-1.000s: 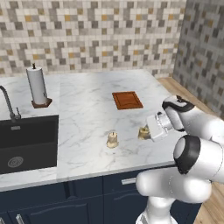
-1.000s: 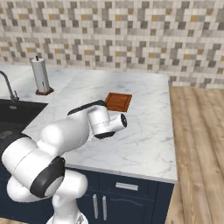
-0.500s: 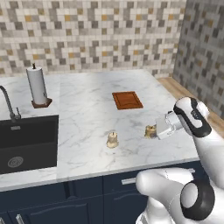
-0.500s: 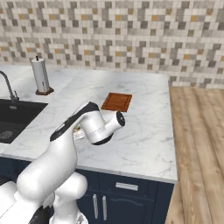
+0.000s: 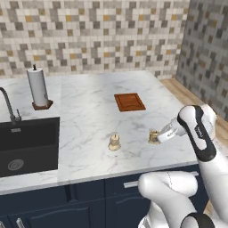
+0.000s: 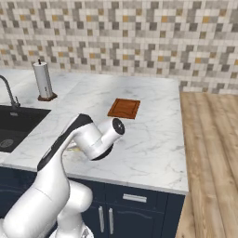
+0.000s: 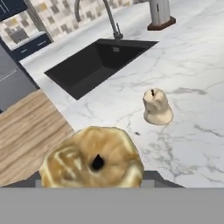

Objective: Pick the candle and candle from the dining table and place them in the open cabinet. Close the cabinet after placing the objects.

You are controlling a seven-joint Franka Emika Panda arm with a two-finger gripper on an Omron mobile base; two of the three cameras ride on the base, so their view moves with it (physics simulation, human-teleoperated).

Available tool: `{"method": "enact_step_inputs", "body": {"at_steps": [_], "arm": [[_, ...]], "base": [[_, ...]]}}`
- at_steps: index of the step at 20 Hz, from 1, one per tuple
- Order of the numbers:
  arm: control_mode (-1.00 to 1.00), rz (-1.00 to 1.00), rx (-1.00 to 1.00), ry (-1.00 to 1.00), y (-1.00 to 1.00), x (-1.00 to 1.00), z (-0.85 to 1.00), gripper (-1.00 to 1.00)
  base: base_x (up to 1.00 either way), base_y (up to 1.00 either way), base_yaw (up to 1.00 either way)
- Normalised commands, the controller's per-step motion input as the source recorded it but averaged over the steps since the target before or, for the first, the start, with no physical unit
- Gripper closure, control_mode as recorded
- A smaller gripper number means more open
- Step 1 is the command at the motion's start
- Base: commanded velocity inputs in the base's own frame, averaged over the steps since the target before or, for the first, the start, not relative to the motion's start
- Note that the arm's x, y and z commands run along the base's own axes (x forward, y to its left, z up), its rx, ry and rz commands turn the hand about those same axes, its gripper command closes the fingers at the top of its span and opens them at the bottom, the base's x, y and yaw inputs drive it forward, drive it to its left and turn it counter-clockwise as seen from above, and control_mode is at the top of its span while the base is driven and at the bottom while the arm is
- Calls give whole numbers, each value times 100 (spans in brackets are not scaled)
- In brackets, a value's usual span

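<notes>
Claw (image 5: 156, 137) clamped on golden candle (image 7: 92, 159), its fingertips hidden behind it.

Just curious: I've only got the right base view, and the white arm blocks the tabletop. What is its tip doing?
Observer: The tool is shut on the golden candle, low at the kitchen counter.
Operator: Is there a second candle?
Observer: Yes. A cream candle stands upright on the marble, apart from the gripped one, on the side toward the sink.
</notes>
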Motion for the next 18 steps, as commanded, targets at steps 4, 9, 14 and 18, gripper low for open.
{"method": "enact_step_inputs", "body": {"at_steps": [4,9,14,18], "arm": [[-100,-11,0,-4,0,-33,18,100],[-100,-4,-3,-36,0,-34,19,100],[-100,0,-16,-42,4,-35,21,100],[-100,0,-27,-29,18,-30,13,100]], "base": [[0,0,0],[0,0,0],[0,0,0],[0,0,0]]}}
